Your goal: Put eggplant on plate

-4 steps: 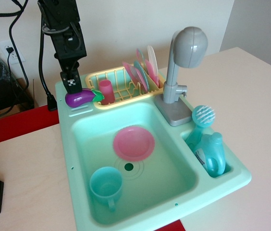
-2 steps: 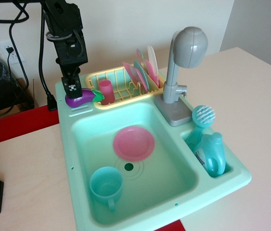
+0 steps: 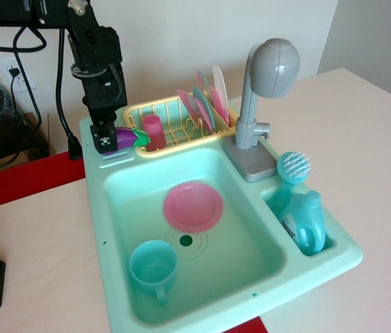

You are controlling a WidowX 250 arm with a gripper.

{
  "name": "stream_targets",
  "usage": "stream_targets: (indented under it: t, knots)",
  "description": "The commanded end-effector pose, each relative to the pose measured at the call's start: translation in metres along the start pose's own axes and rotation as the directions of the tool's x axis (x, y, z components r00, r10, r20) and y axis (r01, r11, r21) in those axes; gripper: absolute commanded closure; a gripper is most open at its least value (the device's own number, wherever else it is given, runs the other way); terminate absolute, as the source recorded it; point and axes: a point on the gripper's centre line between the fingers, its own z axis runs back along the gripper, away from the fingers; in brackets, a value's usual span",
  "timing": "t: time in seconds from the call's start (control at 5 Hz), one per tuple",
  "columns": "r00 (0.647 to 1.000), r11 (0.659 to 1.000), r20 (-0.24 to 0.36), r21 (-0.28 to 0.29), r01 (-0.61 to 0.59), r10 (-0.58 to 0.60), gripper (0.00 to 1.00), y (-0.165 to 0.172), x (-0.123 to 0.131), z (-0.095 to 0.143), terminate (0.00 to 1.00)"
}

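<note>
The purple eggplant (image 3: pixel 123 139) with a green cap lies on the back left ledge of the teal toy sink, next to the yellow rack. My black gripper (image 3: pixel 103 139) has come down on the eggplant's left end and covers it; its fingers straddle the eggplant, but whether they are clamped on it does not show. The round pink plate (image 3: pixel 193 206) lies flat in the sink basin, to the front right of the eggplant.
A teal cup (image 3: pixel 153 267) stands in the basin's front left. The yellow dish rack (image 3: pixel 175 132) holds a pink cup (image 3: pixel 153 132) and upright pink and teal plates (image 3: pixel 206 102). A grey faucet (image 3: pixel 263 97) rises at the right; a brush and bottle (image 3: pixel 301 215) fill the side compartment.
My gripper has lowered over the eggplant's left end, covering more of it. The eggplant, plate and cups have not moved.
</note>
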Motion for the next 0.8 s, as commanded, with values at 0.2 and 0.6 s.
stream_targets:
  t: [0.2,0.6]
  knots:
    - [0.998,0.999,0.054,0.039,-0.021,0.019,1.0,0.0017,-0.0028,-0.0087,0.0]
    - [0.994,0.998,0.102,0.061,-0.03,0.024,1.0,0.0024,-0.0092,-0.0081,0.0]
